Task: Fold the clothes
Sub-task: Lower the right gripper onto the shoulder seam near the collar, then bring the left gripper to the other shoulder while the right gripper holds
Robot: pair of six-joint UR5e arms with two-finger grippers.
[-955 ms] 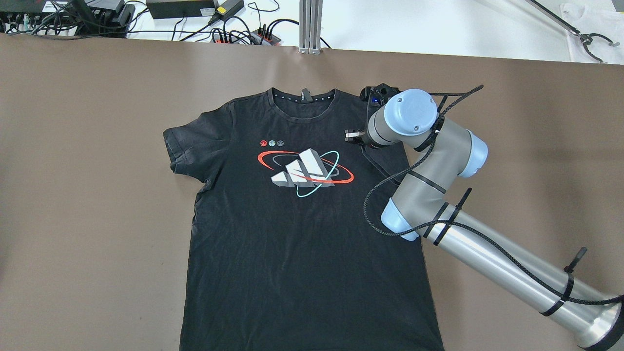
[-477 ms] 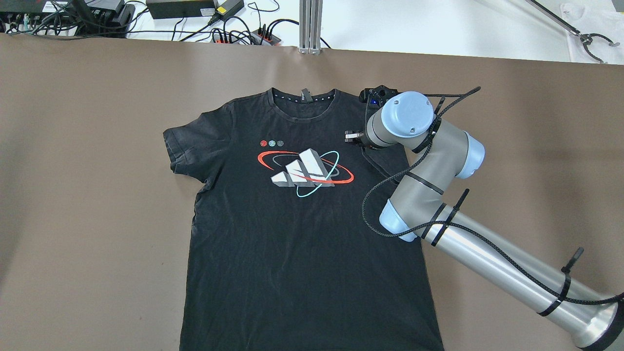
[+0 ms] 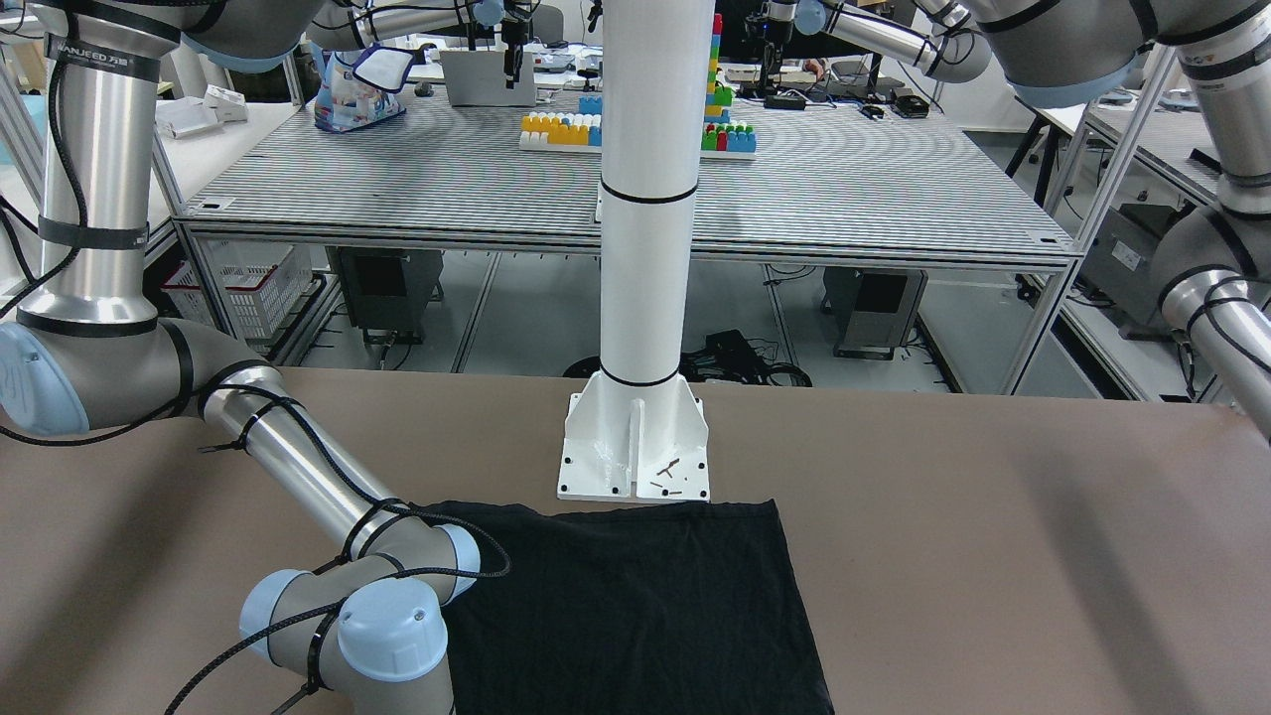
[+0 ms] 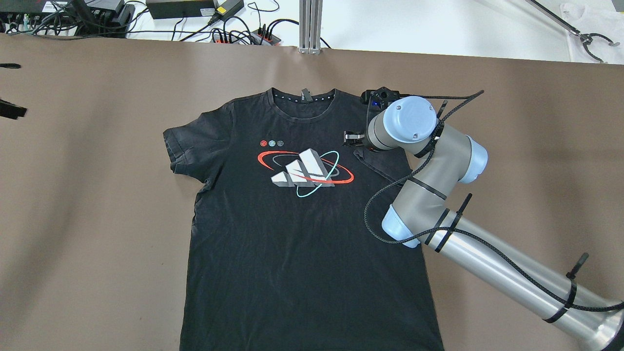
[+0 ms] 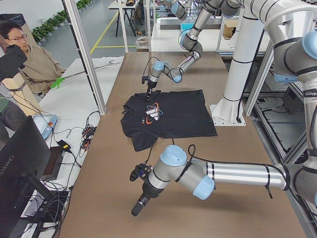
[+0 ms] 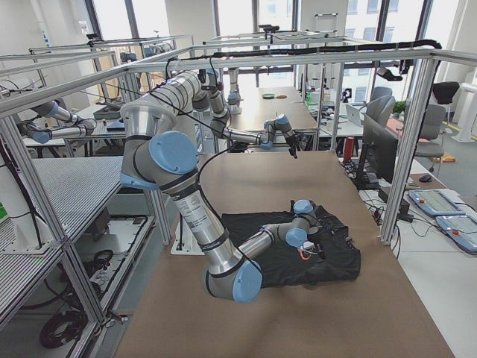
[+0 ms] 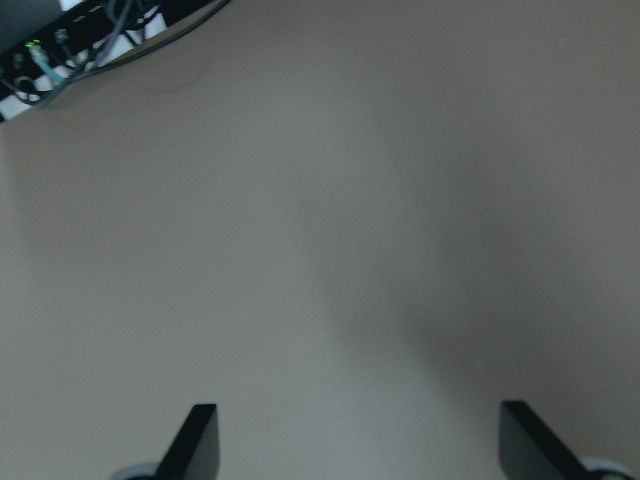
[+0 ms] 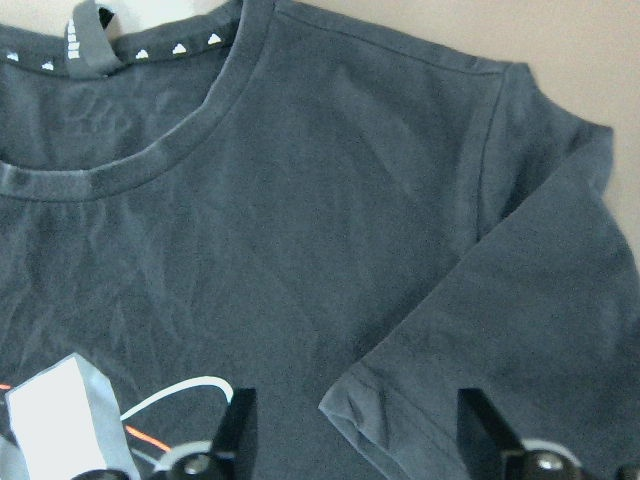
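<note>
brown table (image 4: 97,195); along its far edge, cables and power strips (image 4: 261,36) beside an aluminium post (image 4: 310,24). at the near edge, white pillar (image 3: 645,248) on a bolted base plate (image 3: 635,457). behind it, coloured blocks (image 3: 561,129) on a striped bench (image 3: 844,189). seated person (image 5: 29,59) off the left end.

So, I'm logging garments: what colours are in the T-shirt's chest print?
Print on the black T-shirt: white-grey bars ringed by red and teal ovals; clearest in the overhead view.

the t-shirt (image 4: 302,234) lies flat on the table (image 4: 97,195), collar (image 4: 302,106) away from the robot, hem (image 3: 695,509) beside the pillar base plate (image 3: 634,449). right gripper (image 4: 352,139) over one sleeve (image 8: 480,330); left gripper (image 7: 360,445) over bare table, well apart.
</note>
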